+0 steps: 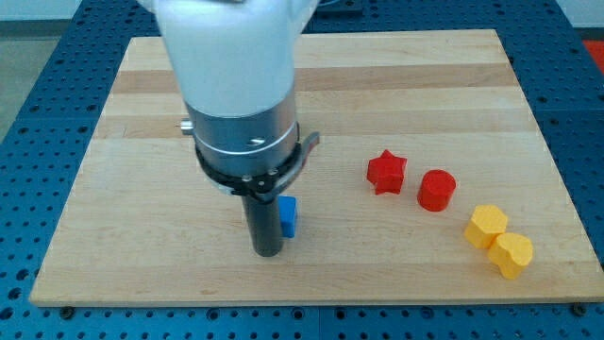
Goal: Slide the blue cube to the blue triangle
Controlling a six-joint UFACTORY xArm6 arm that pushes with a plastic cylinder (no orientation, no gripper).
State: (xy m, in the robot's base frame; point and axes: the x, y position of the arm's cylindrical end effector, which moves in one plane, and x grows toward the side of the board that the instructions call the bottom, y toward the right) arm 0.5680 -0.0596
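Note:
A small blue block [288,216], probably the blue cube, shows only in part at the right side of my rod, low in the view's middle. My tip [267,252] rests on the board just left of and below this block, touching or nearly touching it. No blue triangle shows; the arm's wide white and grey body [241,85] hides a large part of the board above the rod.
A red star [386,172] and a red cylinder [436,190] lie to the right of the middle. Two yellow blocks [487,226] [512,254] sit near the wooden board's [425,76] lower right corner. Blue perforated table surrounds the board.

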